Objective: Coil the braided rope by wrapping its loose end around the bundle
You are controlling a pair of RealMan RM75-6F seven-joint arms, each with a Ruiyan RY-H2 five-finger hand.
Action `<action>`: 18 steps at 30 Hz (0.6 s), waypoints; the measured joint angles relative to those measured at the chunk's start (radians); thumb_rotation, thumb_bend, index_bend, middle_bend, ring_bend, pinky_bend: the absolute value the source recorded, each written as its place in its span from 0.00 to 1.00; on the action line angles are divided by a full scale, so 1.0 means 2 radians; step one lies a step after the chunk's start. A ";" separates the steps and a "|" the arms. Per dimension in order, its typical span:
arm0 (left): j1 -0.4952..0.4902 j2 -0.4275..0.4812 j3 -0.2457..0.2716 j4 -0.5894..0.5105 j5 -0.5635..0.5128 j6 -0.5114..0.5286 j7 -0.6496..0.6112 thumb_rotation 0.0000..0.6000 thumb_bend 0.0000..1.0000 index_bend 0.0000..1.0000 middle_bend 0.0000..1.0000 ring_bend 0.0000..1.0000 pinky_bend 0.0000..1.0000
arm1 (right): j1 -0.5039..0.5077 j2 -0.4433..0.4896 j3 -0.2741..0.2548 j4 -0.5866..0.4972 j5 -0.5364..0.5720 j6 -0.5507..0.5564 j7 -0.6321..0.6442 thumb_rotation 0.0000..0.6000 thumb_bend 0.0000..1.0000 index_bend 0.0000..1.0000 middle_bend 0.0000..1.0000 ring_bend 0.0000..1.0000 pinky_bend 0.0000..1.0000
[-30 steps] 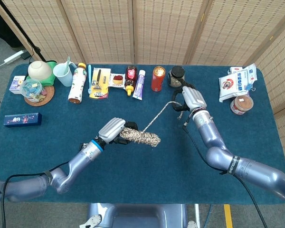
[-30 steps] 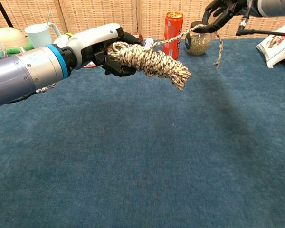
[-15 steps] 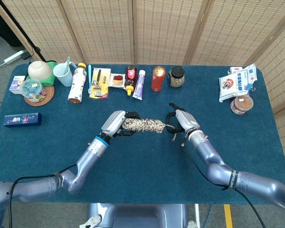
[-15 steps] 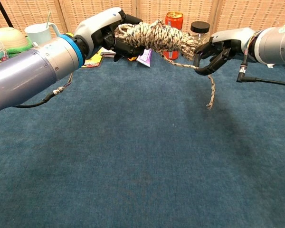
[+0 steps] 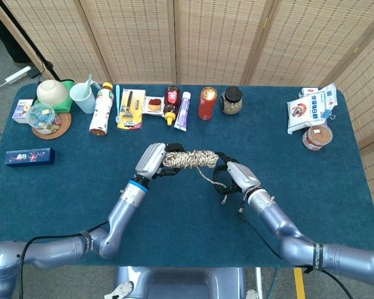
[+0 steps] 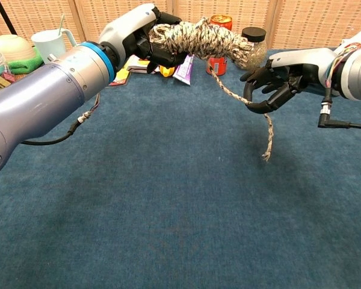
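Right hand [image 6: 275,84] lower, nearer than before, loose end [image 6: 231,91] still pinched.

Beige braided rope bundle [image 5: 191,159] held aloft, loose end [image 6: 266,133] dangling

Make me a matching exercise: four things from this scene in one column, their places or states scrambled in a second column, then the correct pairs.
Things:
1. rope bundle
2. loose end
3. orange can
4. blue box

Places or states:
A. lying alone near the table's left edge
B. dangling below the right robot hand
C. gripped by the left robot hand, lifted off the table
D. upright in the back row beside a dark-lidded jar

Pairs: 1-C, 2-B, 3-D, 4-A
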 measured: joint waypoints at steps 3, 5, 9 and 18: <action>0.002 -0.003 0.000 -0.001 -0.002 0.003 0.012 1.00 0.60 0.80 0.63 0.63 0.78 | -0.008 0.013 -0.004 -0.025 -0.011 0.007 0.003 1.00 0.57 0.71 0.00 0.00 0.00; 0.003 -0.005 -0.001 -0.002 -0.003 0.005 0.018 1.00 0.60 0.80 0.63 0.63 0.78 | -0.014 0.023 -0.007 -0.043 -0.019 0.010 0.005 1.00 0.57 0.71 0.00 0.00 0.00; 0.003 -0.012 -0.003 -0.001 -0.003 0.006 0.018 1.00 0.60 0.80 0.63 0.63 0.78 | -0.024 0.037 -0.018 -0.066 -0.041 0.009 0.009 1.00 0.57 0.71 0.00 0.00 0.00; 0.006 -0.018 -0.004 0.014 -0.001 -0.003 -0.002 1.00 0.60 0.80 0.63 0.63 0.78 | -0.027 0.014 -0.031 -0.052 -0.065 0.005 0.019 1.00 0.57 0.71 0.00 0.00 0.00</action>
